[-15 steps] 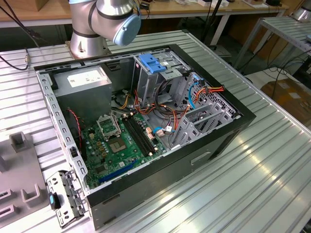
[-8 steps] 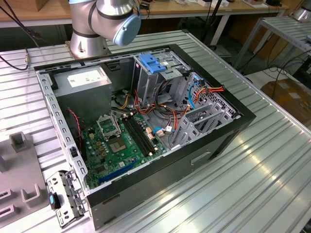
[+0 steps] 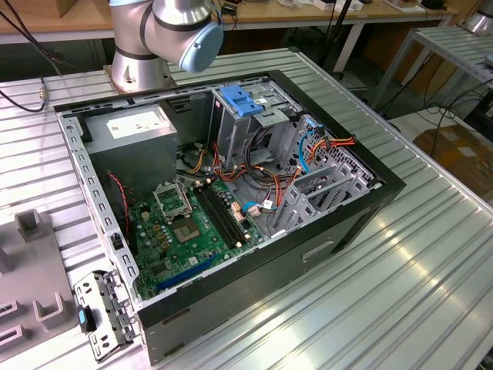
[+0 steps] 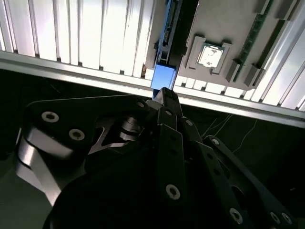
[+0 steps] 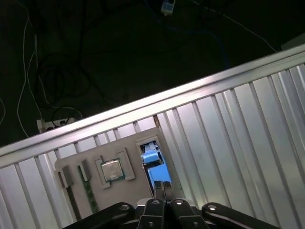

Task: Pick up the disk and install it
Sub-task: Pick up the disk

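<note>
1. Ribbed aluminium worktop (image 5: 228,133) carries a grey tray (image 5: 138,188) close to its edge, with dark floor and loose cables beyond.
2. The disk (image 5: 151,157) sits edge-up in a narrow slot of that tray, blue rail showing, just beside the tray's pocket with a square chip (image 5: 112,170).
3. The pincer (image 5: 162,187) hangs right over the tray's slot, tips pressed together with nothing between them; I cannot tell whether they touch the disk.

A lab: opened computer case (image 3: 254,285) on ribbed aluminium table (image 3: 400,293), workbenches (image 3: 308,17) behind.
</note>
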`<control>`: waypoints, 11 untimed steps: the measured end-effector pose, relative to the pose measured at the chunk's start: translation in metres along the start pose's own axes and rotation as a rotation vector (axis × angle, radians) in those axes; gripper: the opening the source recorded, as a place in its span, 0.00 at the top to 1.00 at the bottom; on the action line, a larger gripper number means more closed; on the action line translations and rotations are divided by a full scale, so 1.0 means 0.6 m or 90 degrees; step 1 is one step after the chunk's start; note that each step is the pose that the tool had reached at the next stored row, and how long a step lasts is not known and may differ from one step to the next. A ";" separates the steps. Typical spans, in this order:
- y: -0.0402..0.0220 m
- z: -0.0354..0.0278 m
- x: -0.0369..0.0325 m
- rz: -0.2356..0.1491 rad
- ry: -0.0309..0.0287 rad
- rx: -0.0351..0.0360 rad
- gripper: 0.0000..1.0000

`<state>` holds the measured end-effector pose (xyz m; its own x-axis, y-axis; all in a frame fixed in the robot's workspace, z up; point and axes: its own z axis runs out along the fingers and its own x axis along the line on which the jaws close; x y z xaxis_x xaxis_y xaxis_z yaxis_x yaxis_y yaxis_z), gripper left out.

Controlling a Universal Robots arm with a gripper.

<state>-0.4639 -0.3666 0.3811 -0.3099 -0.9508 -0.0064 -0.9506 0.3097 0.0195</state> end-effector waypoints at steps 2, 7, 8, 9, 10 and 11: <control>0.000 0.002 0.000 -0.029 -0.0006 0.0039 0.89; 0.000 0.010 0.000 -0.105 -0.0001 0.0055 0.89; 0.000 0.012 0.000 -0.111 0.0000 0.0054 0.89; 0.000 0.014 0.000 -0.117 0.0001 0.0054 0.89; 0.001 0.017 0.001 -0.121 0.0001 0.0054 0.89; 0.001 0.019 0.001 -0.126 0.0001 0.0055 0.89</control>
<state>-0.4650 -0.3668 0.3697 -0.1164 -0.9932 -0.0091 -0.9932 0.1164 0.0093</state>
